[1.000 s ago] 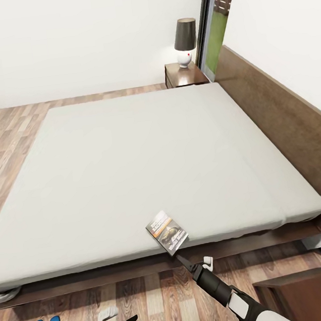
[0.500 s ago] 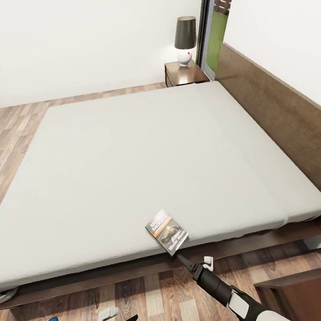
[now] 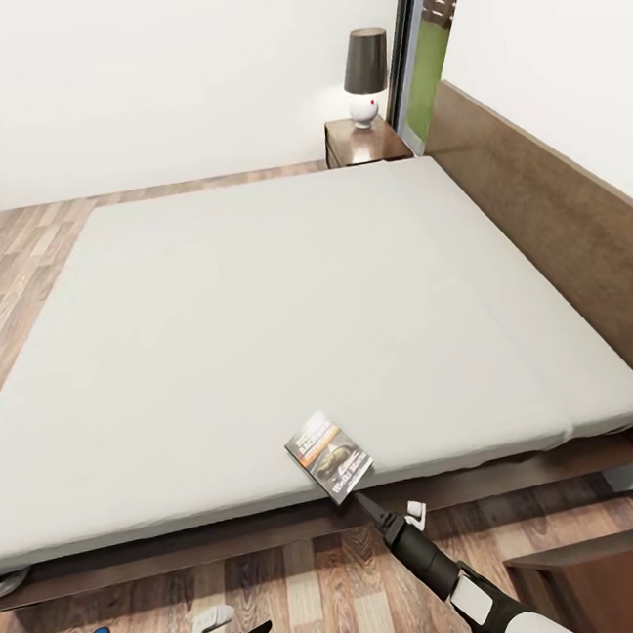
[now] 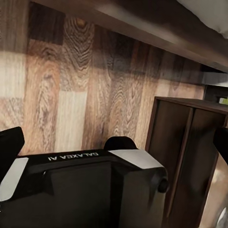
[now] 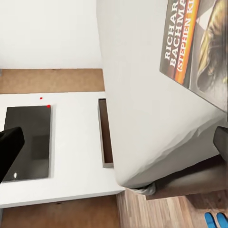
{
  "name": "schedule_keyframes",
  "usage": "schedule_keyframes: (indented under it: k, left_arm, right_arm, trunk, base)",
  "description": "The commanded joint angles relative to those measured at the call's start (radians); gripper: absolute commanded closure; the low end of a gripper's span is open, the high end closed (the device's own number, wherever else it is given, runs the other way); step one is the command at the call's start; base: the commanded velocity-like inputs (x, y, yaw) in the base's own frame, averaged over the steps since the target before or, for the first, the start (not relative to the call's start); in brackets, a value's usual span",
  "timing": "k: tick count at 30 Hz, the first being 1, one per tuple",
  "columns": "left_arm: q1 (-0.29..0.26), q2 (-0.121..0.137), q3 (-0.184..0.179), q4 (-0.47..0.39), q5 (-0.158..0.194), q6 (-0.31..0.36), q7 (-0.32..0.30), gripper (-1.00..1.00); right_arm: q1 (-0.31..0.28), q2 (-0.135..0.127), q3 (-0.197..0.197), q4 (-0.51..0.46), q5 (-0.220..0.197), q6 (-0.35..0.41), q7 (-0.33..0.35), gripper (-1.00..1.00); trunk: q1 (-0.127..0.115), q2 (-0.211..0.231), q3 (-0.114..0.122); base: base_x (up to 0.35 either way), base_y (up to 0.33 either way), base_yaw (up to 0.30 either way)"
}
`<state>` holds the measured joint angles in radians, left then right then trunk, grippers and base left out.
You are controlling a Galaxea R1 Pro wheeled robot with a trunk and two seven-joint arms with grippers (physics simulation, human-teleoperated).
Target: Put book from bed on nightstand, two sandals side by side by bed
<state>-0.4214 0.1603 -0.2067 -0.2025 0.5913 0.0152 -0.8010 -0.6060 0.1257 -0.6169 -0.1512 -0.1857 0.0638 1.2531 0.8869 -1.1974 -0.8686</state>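
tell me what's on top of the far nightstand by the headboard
A lamp with a dark shade and a round white base stands on the nightstand. Nothing else shows on its glossy top; the spot behind the lamp base is hidden.

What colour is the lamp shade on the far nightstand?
Dark grey-brown, on a white base; the lamp shows best in the head view.

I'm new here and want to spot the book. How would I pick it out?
Find the big bed with the light grey mattress. At its near edge, just beyond the right end effector, lies the book: small, dark-covered, with an orange stripe, the only thing on the mattress.
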Motion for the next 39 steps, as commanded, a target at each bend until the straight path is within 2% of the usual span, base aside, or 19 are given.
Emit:
schedule_keyframes:
  k: [1, 6, 22, 39]
  left_arm:
    - [0.0, 0.001, -0.008, 0.0, 0.01, 0.002, -0.002, -1.0]
    - [0.0, 0.001, -0.008, 0.0, 0.01, 0.002, -0.002, -1.0]
    - [0.0, 0.001, -0.008, 0.0, 0.01, 0.002, -0.004, -1.0]
    - [0.0, 0.001, -0.008, 0.0, 0.01, 0.003, -0.004, -1.0]
  right_arm:
    - [0.0, 0.0, 0.005, -0.001, -0.009, 0.007, 0.002, -1.0]
    - [0.0, 0.0, 0.006, -0.001, -0.009, 0.007, 0.002, -1.0]
    - [0.0, 0.0, 0.005, -0.001, -0.009, 0.007, 0.002, -1.0]
    - [0.0, 0.0, 0.006, 0.0, -0.009, 0.007, 0.002, -1.0]
  trunk:
    - [0.004, -0.008, -0.004]
    - [0.023, -0.043, -0.019]
    - [0.023, -0.043, -0.019]
    - [0.088, -0.162, -0.073]
  base:
    - [0.0, 0.0, 0.0]
    - [0.0, 0.0, 0.0]
    - [0.0, 0.0, 0.0]
    - [0.0, 0.0, 0.0]
